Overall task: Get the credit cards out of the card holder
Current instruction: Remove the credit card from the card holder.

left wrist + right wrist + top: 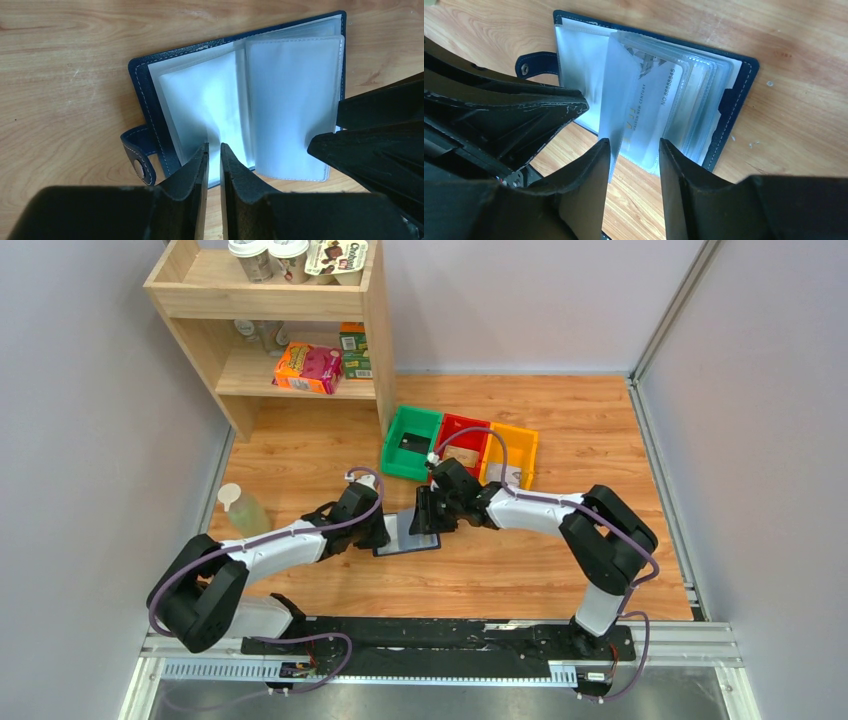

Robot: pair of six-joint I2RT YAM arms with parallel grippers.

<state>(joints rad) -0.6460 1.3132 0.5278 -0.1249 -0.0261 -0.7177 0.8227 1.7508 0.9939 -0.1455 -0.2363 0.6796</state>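
Note:
The navy card holder lies open on the wooden table between my two grippers. In the left wrist view its clear sleeves fan out and look empty. In the right wrist view a silver-grey credit card with printed numbers sits in a sleeve. My left gripper is almost shut, with only a thin gap, its tips at the near edge of the left sleeves. My right gripper is open, its jaws straddling the near edge of the sleeve with the card. One loose sleeve stands up beside its left finger. A black card lies in the green bin.
Green, red and yellow bins stand in a row behind the holder. A wooden shelf with boxes stands at the back left. A small bottle stands behind the left arm.

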